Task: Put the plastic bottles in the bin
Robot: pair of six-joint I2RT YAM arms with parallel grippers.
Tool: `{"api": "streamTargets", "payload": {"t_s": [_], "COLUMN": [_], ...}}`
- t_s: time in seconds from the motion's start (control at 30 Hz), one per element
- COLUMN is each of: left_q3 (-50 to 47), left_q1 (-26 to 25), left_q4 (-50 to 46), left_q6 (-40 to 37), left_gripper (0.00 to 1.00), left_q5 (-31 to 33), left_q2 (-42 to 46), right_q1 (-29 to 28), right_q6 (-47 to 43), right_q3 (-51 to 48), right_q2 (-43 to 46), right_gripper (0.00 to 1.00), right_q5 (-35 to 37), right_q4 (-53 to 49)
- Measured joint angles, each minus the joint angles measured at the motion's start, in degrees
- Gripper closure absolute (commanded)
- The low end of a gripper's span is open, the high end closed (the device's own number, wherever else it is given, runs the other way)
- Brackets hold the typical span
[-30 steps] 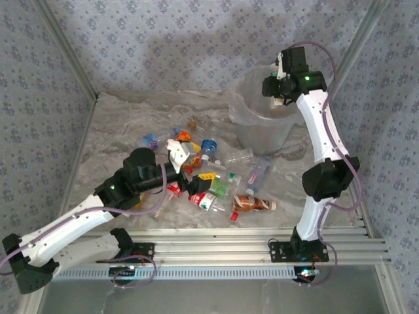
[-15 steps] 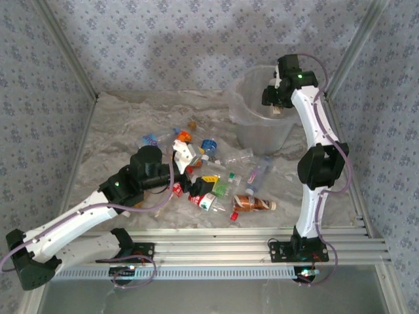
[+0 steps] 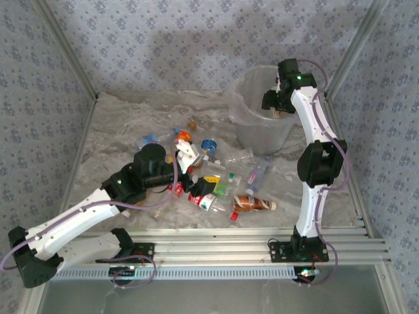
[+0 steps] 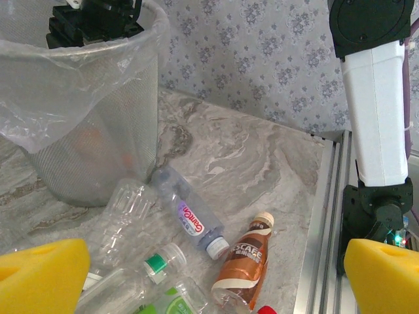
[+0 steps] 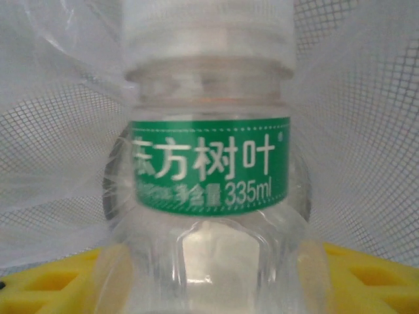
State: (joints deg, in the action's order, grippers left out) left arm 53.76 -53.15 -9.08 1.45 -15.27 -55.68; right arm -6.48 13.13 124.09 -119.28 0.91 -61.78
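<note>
Several plastic bottles (image 3: 208, 171) lie scattered mid-table. My left gripper (image 3: 195, 167) hovers open over them, yellow pads (image 4: 42, 275) wide apart, nothing between them. Below it lie a brown Nescafe bottle (image 4: 245, 261), a purple-labelled bottle (image 4: 191, 217) and a green-capped clear one (image 4: 156, 263). The translucent bin (image 3: 260, 134) stands at the back right. My right gripper (image 3: 277, 106) hangs over its mouth with a clear green-labelled bottle (image 5: 209, 163) between its yellow pads (image 5: 46, 278); whether they still press on it I cannot tell. Bag and mesh wall show behind the bottle.
The bin (image 4: 85, 137) rises just beyond the left gripper's bottles. An aluminium rail (image 4: 324, 216) edges the table at the front, with the right arm's base (image 4: 373, 209) on it. Patterned walls close in the back and sides.
The right gripper dipped from above the bin's rim down to its mouth, bottle still between its pads. The left gripper stayed almost in place over the pile.
</note>
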Motion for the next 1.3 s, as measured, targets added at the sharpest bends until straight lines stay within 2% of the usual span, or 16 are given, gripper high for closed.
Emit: {"api": "streamTargets", "payload": {"t_s": [0.17, 0.47, 0.73, 0.93, 1.3], "left_q3": [0.09, 0.09, 0.11, 0.48, 5.05], "left_q1": [0.0, 0.0, -0.02, -0.11, -1.73], "left_q4": [-0.15, -0.2, -0.2, -0.79, -7.98], "left_q6": [-0.15, -0.15, -0.39, -0.81, -6.32], "left_gripper": [0.0, 0.0, 0.0, 0.0, 0.0], "left_q5": [0.02, 0.0, 0.0, -0.22, -0.22], "left_q2": [0.0, -0.37, -0.37, -0.5, -4.2], "right_q1": [0.04, 0.02, -0.04, -0.48, -4.96], "right_q6": [0.5, 0.57, 0.59, 0.59, 2.6], "right_q3": [-0.04, -0.04, -0.04, -2.08, -19.19], "right_q2": [0.0, 0.76, 5.79, 12.02, 31.01], "right_gripper": [0.18, 0.18, 0.18, 0.18, 0.17], "right_q5": [0.35, 0.83, 0.76, -0.04, 1.9], "right_q4": [0.02, -0.02, 0.0, 0.68, 4.09]}}
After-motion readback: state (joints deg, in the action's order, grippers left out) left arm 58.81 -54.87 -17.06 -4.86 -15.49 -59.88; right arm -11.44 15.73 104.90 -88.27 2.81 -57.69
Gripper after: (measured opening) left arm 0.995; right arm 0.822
